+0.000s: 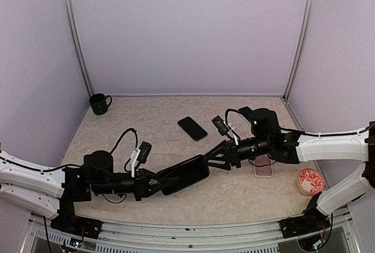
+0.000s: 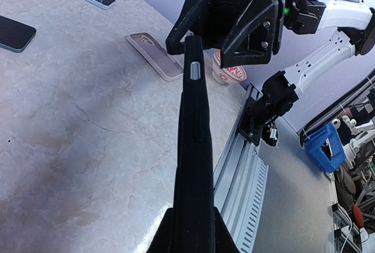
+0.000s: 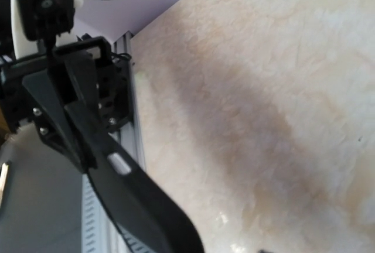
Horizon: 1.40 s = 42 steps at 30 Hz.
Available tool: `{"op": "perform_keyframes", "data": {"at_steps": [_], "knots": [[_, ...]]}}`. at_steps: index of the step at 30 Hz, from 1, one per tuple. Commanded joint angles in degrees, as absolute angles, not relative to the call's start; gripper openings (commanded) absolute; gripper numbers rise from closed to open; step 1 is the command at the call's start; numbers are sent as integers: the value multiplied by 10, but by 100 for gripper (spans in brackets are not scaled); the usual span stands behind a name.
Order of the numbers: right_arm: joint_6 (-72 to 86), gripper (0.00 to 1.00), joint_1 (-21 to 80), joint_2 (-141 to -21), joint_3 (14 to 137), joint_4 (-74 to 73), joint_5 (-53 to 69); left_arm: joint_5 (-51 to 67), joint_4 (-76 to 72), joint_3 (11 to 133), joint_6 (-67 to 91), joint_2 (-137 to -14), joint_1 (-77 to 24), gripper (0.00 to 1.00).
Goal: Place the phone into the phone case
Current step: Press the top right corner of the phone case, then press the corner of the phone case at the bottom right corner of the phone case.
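Two grippers met on one item. Left gripper point(image 1: 157, 184) was clamped tight on the near end of the black phone point(image 1: 184, 175) case, which was held clear of the table point(image 1: 146, 124) and slanted toward the right arm. Right gripper point(image 1: 212, 160) sat at the far end, jaws standing wider than the case's edge. I couldn't confirm a grip. Outward: pale pink case point(image 1: 263, 169) flat by the right arm, dark phone point(image 1: 192, 128) mid-table, green mug point(image 1: 99, 104) in the far-left corner.
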<state>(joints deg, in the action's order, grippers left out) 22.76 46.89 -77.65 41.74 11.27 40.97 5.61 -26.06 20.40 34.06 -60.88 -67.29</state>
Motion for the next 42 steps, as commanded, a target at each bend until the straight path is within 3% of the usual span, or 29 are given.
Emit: {"op": "perform_keyframes", "data": {"at_steps": [1,7,14,15,17,19,26,37,42], "knots": [[213,41,476,-795,443,129,399,62,-332,201,346,-607,-673,0],[196,0,489,-807,454,111,385,55,-329,200,348,-602,-673,0],[172,0,511,-793,464,76,302,24,-307,208,358,-612,-671,0],[171,6,513,-792,467,71,300,25,-308,209,358,-615,-671,0],[170,29,514,-790,469,64,299,29,-311,209,358,-618,-671,0],[171,42,513,-785,467,58,299,28,-312,208,357,-616,-671,0],[174,58,512,-767,443,62,307,23,-308,200,352,-585,-670,0],[172,60,511,-811,430,77,379,26,-308,196,354,-578,-668,0],[181,45,511,-821,429,88,385,25,-310,194,354,-577,-667,0]]}}
